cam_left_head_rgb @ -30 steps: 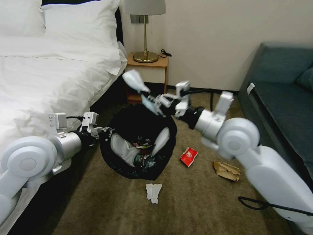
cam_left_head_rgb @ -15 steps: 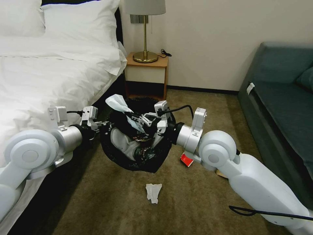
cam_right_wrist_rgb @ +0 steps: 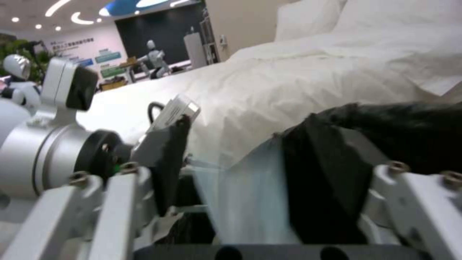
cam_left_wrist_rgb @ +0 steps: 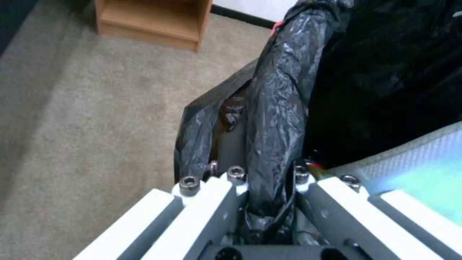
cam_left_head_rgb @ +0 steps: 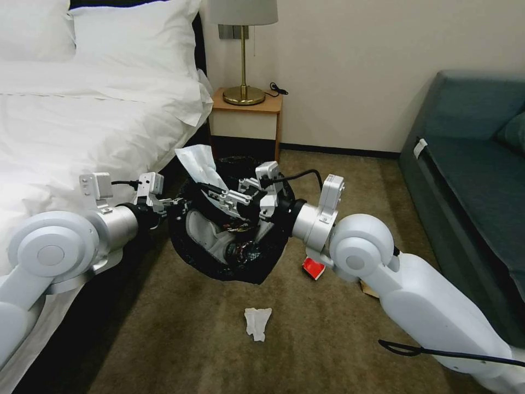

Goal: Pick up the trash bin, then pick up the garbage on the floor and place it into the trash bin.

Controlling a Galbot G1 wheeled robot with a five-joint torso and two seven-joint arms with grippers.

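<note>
Since a second ago the right gripper [cam_left_head_rgb: 219,194] has come down from above the trash bin [cam_left_head_rgb: 229,241] to just over its mouth, its jaws opening to release a white slipper [cam_left_head_rgb: 198,164] whose toe still sticks up past the rim. On the bin's bed-side edge, the left gripper [cam_left_wrist_rgb: 267,187] stays clamped on the black bag folded over the rim. Beside the bin on the floor [cam_left_head_rgb: 328,350] lie a crumpled tissue [cam_left_head_rgb: 257,323] and a red packet [cam_left_head_rgb: 313,268], the latter half hidden behind the right arm.
</note>
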